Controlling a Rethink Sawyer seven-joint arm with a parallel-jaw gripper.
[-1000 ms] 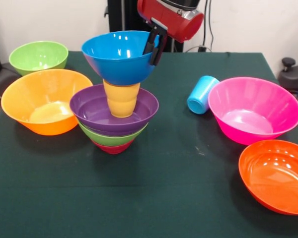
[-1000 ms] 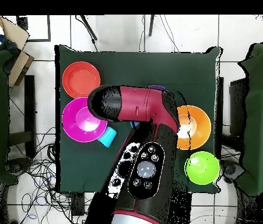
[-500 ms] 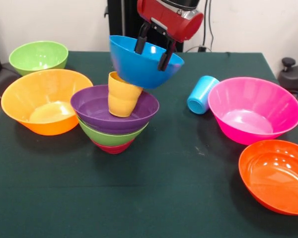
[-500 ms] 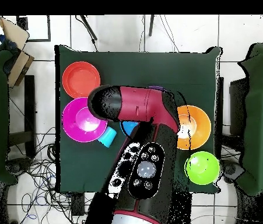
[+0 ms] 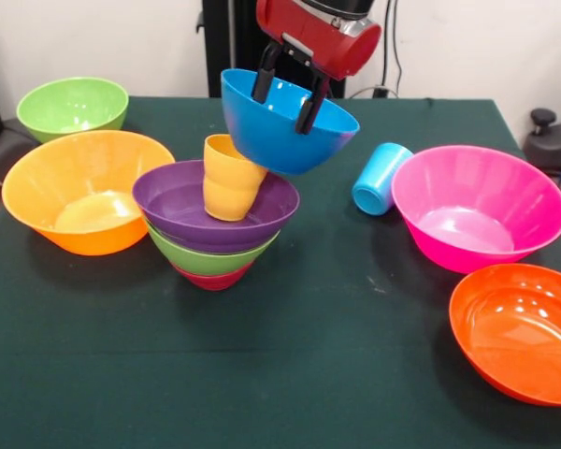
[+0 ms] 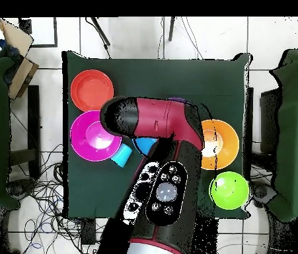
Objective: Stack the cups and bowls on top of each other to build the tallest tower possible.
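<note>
Blue bowl has shifted since the earlier frames: a second ago it sat level on the yellow-orange cup, half a second ago it was tipped and low against the cup's rim, and now it is further toward the pink side, tilted, still at the cup's rim. The gripper is open at its rim, one finger inside the bowl and one outside. The cup, leaning slightly, stands just below and to the orange-bowl side of the fingers, inside the purple bowl, which nests on a green bowl and a small crimson bowl.

Around the fingers lie the large pink bowl, the large orange bowl, the red-orange bowl, a second green bowl and the light blue cup on its side. Nothing but the blue bowl stands between the fingers and the stack. From overhead the red arm covers the stack, reaching across the table.
</note>
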